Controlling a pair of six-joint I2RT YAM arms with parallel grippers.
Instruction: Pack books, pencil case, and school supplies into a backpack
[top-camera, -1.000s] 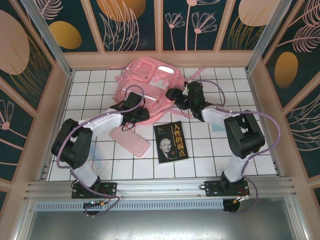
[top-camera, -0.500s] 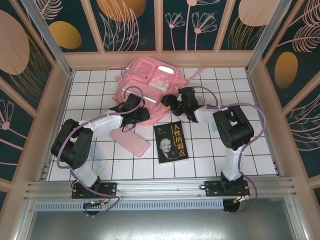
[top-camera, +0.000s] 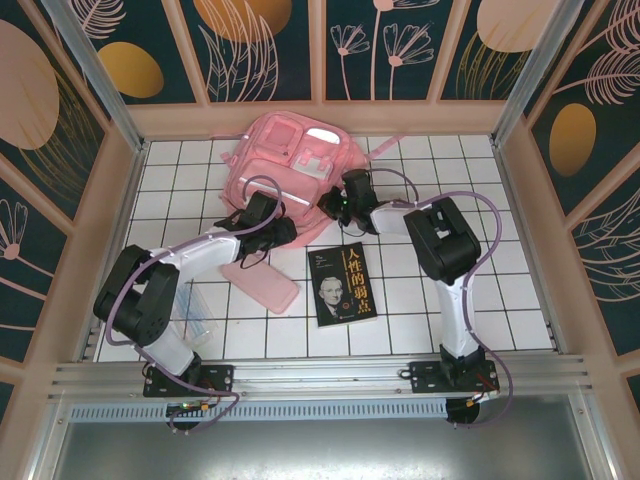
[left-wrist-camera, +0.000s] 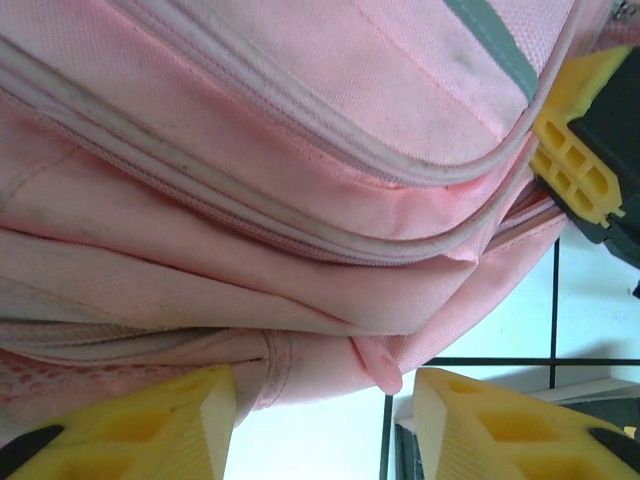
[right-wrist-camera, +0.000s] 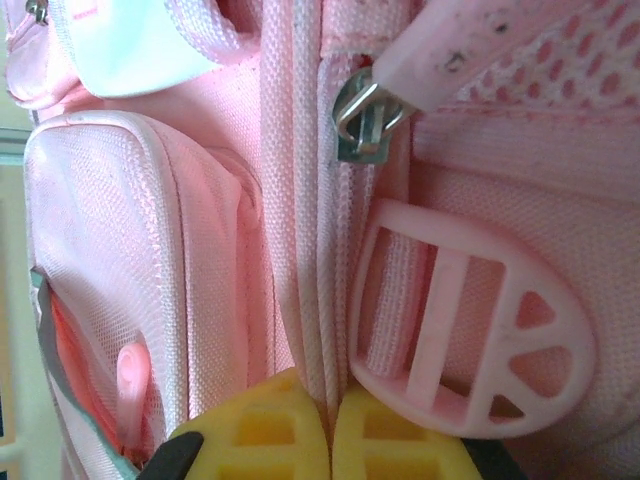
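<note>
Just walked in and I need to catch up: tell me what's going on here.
Two robot arms are working on the pink backpack at the back of the table. The right gripper is shut on a seam of the backpack, below a zip pull, while the left gripper hangs open at the backpack's lower edge. The book and the pencil case lie in front of it, not yet packed.

One backpack (top-camera: 285, 150), one book (top-camera: 341, 284), one case (top-camera: 260, 284)

backpack (top-camera: 295, 160): pink, lying far centre | book (top-camera: 341, 284): black, face-up, nearer | pencil case (top-camera: 260, 284): pink, left of book
</note>
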